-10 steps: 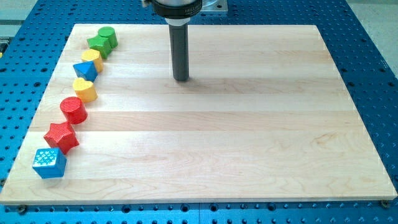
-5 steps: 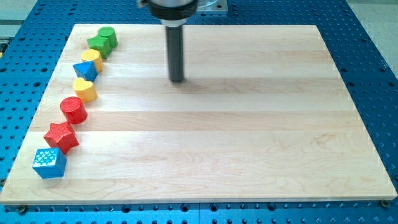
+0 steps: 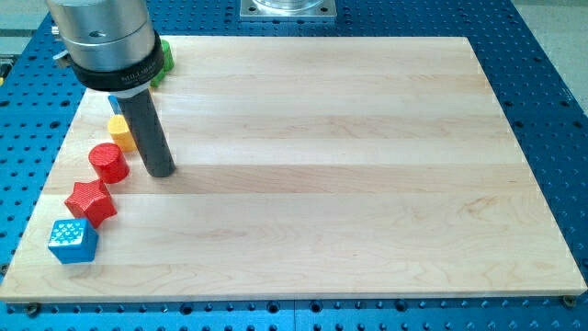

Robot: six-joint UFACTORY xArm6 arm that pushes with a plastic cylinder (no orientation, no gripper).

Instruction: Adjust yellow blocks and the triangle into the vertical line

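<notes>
Pale wooden desk on blue pegboard, no gripper here, just my tip right of the red cylinder, yellow block half-hidden behind the rod, triangle barely seen, so nudge leftward gently.

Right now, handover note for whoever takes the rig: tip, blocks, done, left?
My tip sits on the board just to the view's right of the red cylinder.
The rod hides most of the upper column; only part of one yellow block, slivers of a blue block and of a green block show.
Red star and blue cube lie below, towards the view's bottom left.
Alignment cannot be confirmed; recheck the line once the rod clears.
</notes>
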